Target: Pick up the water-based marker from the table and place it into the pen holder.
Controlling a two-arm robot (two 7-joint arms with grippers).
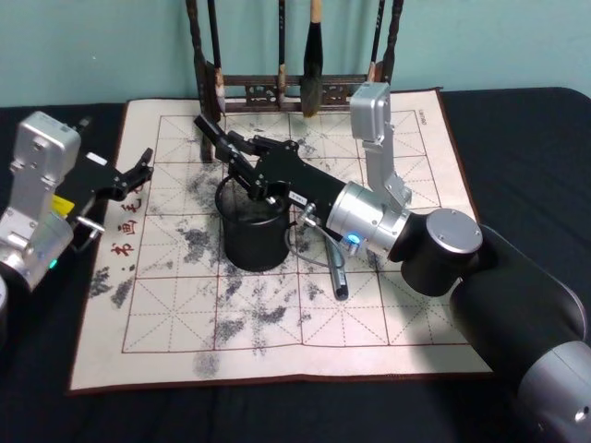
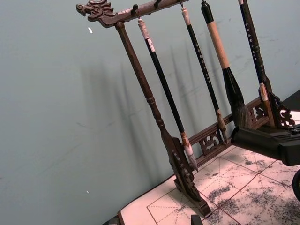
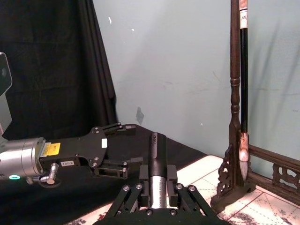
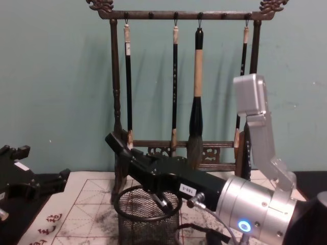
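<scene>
L gripper (image 1: 140,173): at the mat's left edge, just above it; fingers spread wide, nothing in them.
Marker (image 1: 211,132): off the table, clamped in the R gripper. Black cap w/ silver barrel (image 3: 157,154). Cap end pokes out past the fingertips, tilted up toward the rack.
Pen holder (image 1: 251,242): black mesh cup standing upright on the mat, left of centre. Can't see anything inside from here.
R gripper (image 1: 242,164): reaching across from the right, above the holder's rim; fingers closed tight on the marker barrel.
Brush rack (image 4: 179,76): at the back edge of the mat, brushes hanging.
Dark stick (image 1: 337,275): lies on the mat just right of the holder, under the R arm; prob. another pen, not sure.
Mat (image 1: 406,305): white, red grid, grey ink stains, on the dark table (image 1: 517,148).
</scene>
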